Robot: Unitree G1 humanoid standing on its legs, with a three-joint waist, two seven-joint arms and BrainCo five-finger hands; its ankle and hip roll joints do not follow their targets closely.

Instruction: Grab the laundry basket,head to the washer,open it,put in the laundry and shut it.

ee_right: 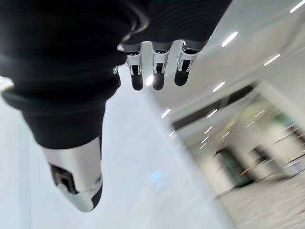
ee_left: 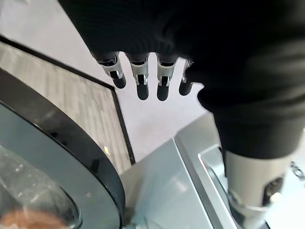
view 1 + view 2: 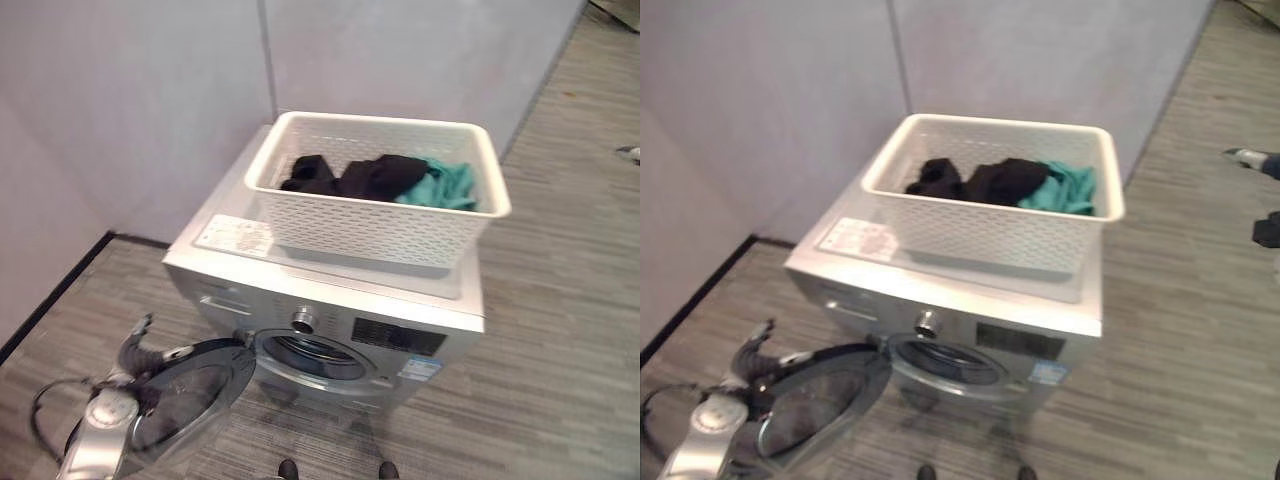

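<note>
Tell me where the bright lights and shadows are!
Right wrist view: ceiling lights make bright streaks behind the right hand. Left eye view: the laundry basket throws a soft shadow on the washer top. Left wrist view: the open door has pale glints on its glass.

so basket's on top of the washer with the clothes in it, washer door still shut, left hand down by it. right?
Not quite: the door is swung open, as the left eye view shows. The rest holds: the basket sits on the washer with the clothes in it, and the left hand is beside the door.
</note>
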